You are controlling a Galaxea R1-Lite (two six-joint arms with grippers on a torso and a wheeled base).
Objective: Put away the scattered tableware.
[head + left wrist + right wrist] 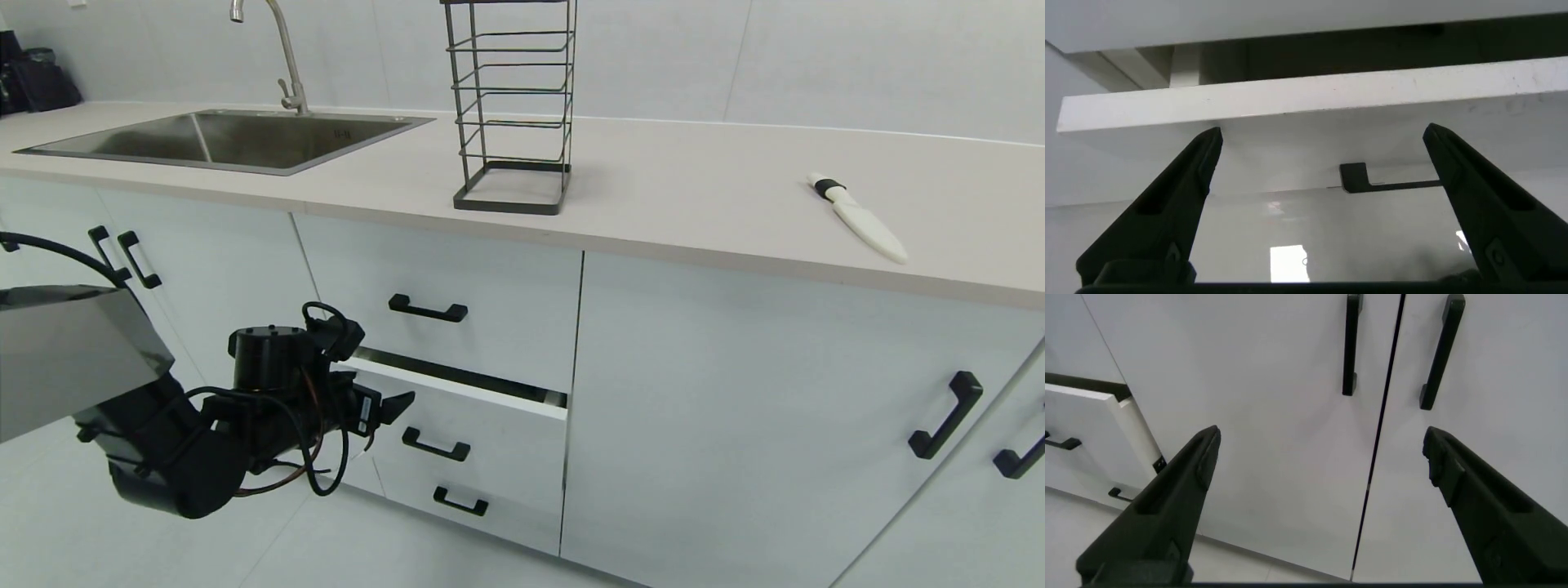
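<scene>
Left pincer (1323, 139), spread, sits just before the slightly open drawer (490, 425). Right pincer (1323, 441), also spread, faces cupboard doors (1249, 416). White knife (861, 219) lies on the tabletop (694, 188), well above the left pincer.

Black left gripper (1323, 139): matt plastic fingers (1184, 196). Just ahead of it: smooth white semi-gloss drawer front (1315, 102), matt black metal bar handle (1354, 175). Well above it: pale matt countertop (694, 188), brushed steel sink (204, 139), shiny chrome tap (282, 49), matt black wire rack (513, 114), smooth white plastic-looking knife (865, 220) with a black band.
</scene>
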